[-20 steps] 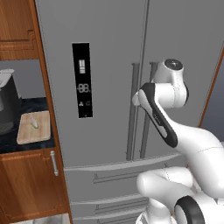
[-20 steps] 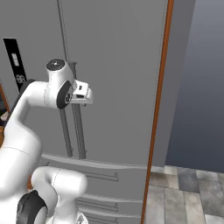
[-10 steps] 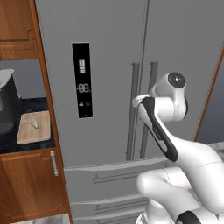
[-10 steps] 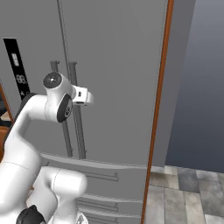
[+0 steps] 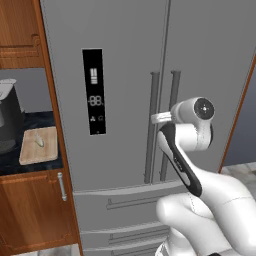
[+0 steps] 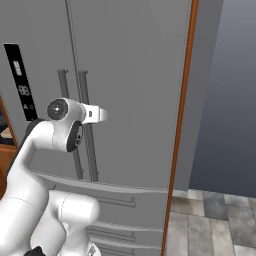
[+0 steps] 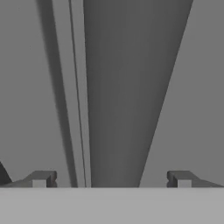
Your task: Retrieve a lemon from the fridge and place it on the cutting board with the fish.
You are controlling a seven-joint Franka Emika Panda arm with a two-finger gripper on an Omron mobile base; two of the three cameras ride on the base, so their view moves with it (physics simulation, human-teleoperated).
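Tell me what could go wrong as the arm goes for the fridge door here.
The hand is open right at the fridge, whose two door handles stand close side by side; it could close on the wrong one or catch both. In the hand view one bar runs between the fingertips, off-centre, so a grip might slip. The doors are shut, so whether a lemon is inside cannot be told.

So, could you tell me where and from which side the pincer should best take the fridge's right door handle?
Probably mid-height on the right door handle, coming straight in from the front. It is a long upright bar standing off the fridge door, so open fingers can straddle it sideways. The pincer is open and already faces the bar.
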